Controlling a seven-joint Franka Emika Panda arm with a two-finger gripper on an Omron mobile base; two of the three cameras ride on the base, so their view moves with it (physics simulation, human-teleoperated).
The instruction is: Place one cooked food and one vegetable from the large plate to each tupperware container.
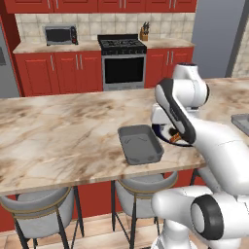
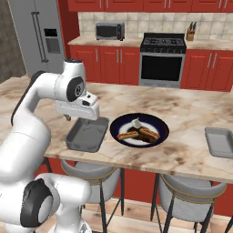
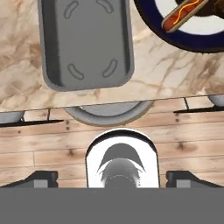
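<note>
The large plate (image 2: 160,125), navy-rimmed, lies on the marble island near its front edge. On it are a hot dog (image 2: 127,134), a brown piece of cooked food (image 2: 148,133) and a small white vegetable (image 2: 136,123). One grey tupperware container (image 2: 86,134) sits just left of the plate, and its floor (image 3: 85,39) is bare. Another tupperware container (image 2: 220,141) sits at the far right. My gripper (image 2: 76,119) hangs short of the left container's near end, open, with nothing between its fingertips (image 3: 42,177). In the hand view the plate rim (image 3: 188,41) and the hot dog (image 3: 183,12) are at the upper right.
The marble island (image 1: 58,136) stretches wide to the left of the container (image 1: 140,144). Grey stools (image 1: 39,204) stand under its front edge. My own arm hides most of the plate (image 1: 171,141) in the left base view. Stove and red cabinets line the back wall.
</note>
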